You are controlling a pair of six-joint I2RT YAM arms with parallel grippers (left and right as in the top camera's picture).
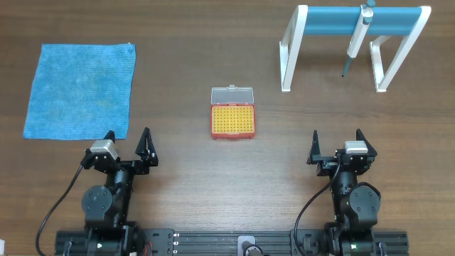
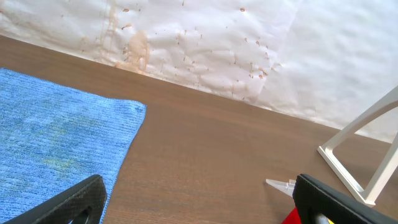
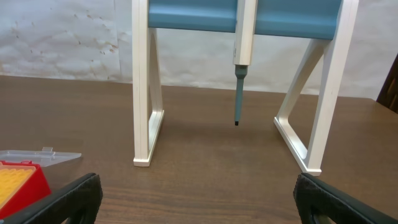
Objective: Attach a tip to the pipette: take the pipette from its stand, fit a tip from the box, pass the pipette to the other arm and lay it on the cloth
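Left gripper point(image 1: 128, 139) and right gripper point(image 1: 337, 139) are held wide open and empty, near the arm bases. The pipette point(image 1: 355, 41) is found hanging in its stand point(image 1: 288, 57), well apart from the open tip box point(image 1: 232, 119) and the cloth point(image 1: 79, 91). No step is judged done yet.

So we've got a dark brown wood-grain table point(image 1: 213, 199) with a matte top, and the light on it is soft and even. Along its far edge there's a white wall point(image 2: 261, 43) that looks to us like wrinkled sheeting. It's peppered with small brown specks, plus 1 bigger tan stain point(image 2: 135, 50) low down by the tabletop. Something dark point(image 3: 390, 81) sits off to the side; we can't tell what.
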